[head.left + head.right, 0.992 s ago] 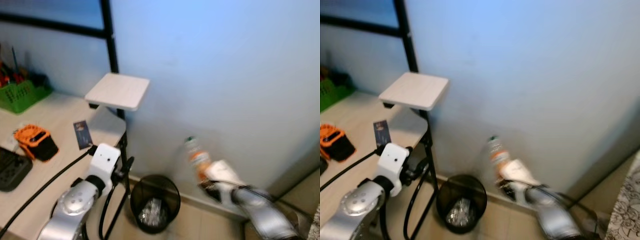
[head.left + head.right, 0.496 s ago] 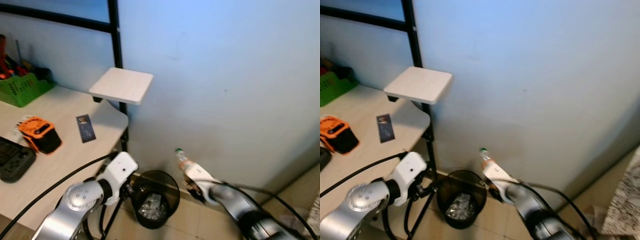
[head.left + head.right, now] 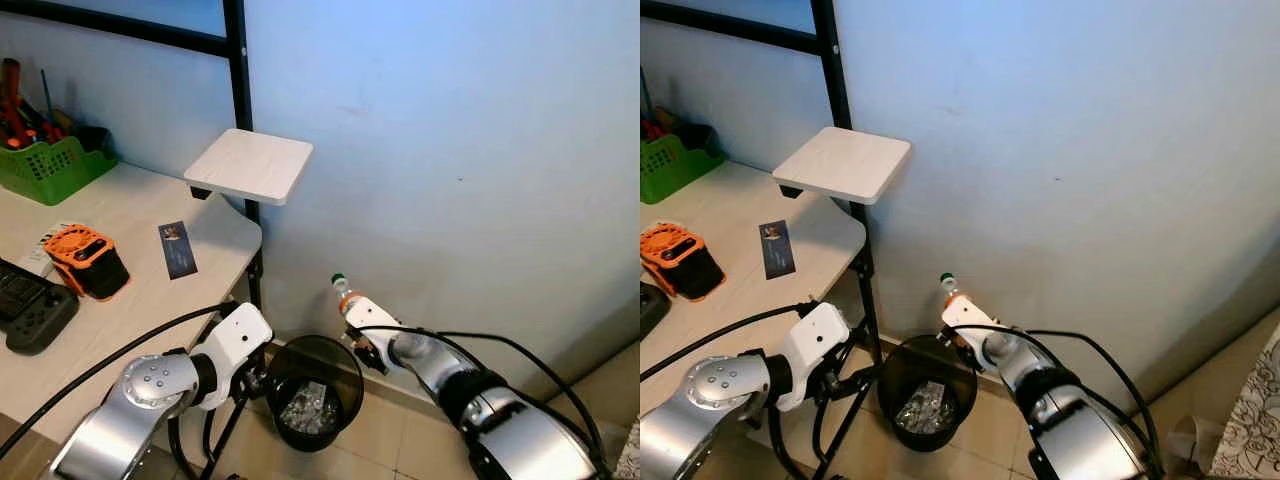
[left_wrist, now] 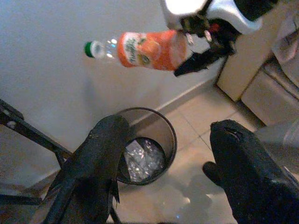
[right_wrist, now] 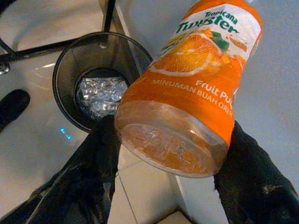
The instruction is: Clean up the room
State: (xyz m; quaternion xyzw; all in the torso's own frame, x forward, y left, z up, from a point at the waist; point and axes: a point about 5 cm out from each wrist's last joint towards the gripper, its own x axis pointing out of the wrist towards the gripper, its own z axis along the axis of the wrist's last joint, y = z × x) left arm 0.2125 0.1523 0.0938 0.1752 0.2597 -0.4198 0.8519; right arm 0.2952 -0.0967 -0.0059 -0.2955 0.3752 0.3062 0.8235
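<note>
An orange Tropicana Twister bottle [image 3: 345, 297] with a green cap is clamped in my right gripper [image 5: 173, 135], which is shut on its lower body [image 5: 187, 88]. It is held with its cap pointing away from the gripper, close to the blue wall, above the right rim of a black mesh bin [image 3: 300, 346]. Crumpled foil [image 5: 100, 95] lies in the bin. My left gripper [image 4: 170, 149] is open and empty, low beside the bin's left side, looking at the bottle [image 4: 149, 49] and the bin [image 4: 173, 135].
A light desk [image 3: 130, 300] on my left carries an orange device [image 3: 88, 262], a dark card [image 3: 177, 250], a black controller [image 3: 30, 315] and a green basket [image 3: 45, 165]. A small white shelf [image 3: 250, 165] hangs on a black post [image 3: 243, 100]. Tiled floor [image 3: 400, 440] surrounds the bin.
The view has shifted. My right gripper has carried the bottle left, closer to the bin. My left arm has dropped lower toward the bin's left side.
</note>
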